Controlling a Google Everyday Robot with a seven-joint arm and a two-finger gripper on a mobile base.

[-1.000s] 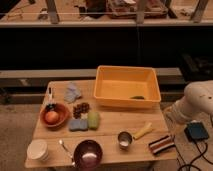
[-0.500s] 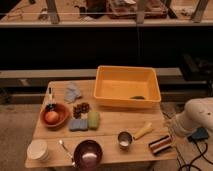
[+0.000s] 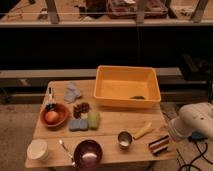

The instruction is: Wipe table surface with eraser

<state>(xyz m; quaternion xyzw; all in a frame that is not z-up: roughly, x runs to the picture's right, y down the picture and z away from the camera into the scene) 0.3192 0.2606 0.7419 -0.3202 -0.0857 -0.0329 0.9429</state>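
Okay, gripper [image 3: 179, 131], jaws apart, hangs above the table's right edge; eraser [image 3: 160, 145] lies just beside it: center over it before closing.

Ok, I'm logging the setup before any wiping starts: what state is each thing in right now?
eraser: lying flat on the table, front right corner, untouched.
hand: open, above the table's right edge, apart from the eraser.
yellow tub: upright, one small dark item inside.
wooden bowl: upright, holds a round orange item.
metal cup: upright.
dark red bowl: upright.
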